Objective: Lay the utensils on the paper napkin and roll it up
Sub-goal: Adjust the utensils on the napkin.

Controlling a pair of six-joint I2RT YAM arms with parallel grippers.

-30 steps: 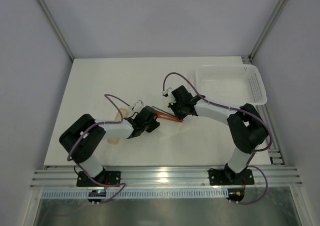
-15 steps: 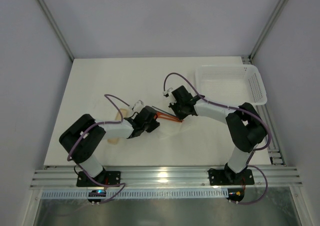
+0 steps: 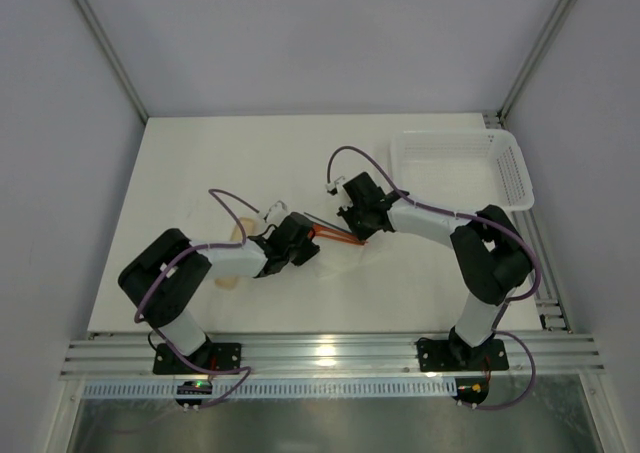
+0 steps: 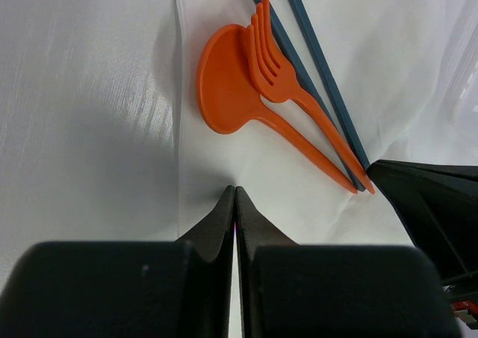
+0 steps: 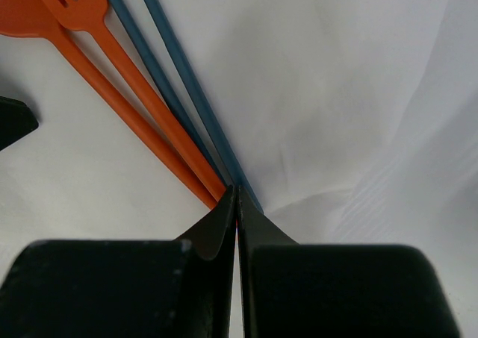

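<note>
Your two arms meet mid-table on a white table (image 3: 200, 163) walled in grey.
The left gripper (image 4: 234, 196) and right gripper (image 5: 236, 196) are pinched closed, tips down on the paper napkin (image 4: 216, 10); whether either nips paper is unclear. An orange spoon (image 4: 224, 92), fork (image 4: 272, 62) and blue sticks (image 4: 319, 54) lie on it between them. A basket (image 3: 515, 168) sits at 2 o'clock, and a beige piece (image 3: 232, 279), half hidden, at 8.

I see my 2 arms folded inward toward each other, left arm (image 3: 235, 258) reaching right, right arm (image 3: 435, 218) reaching left, left gripper (image 4: 234, 195) and right gripper (image 5: 236, 192) both pinched fully together, tips angled down, near one another.
</note>
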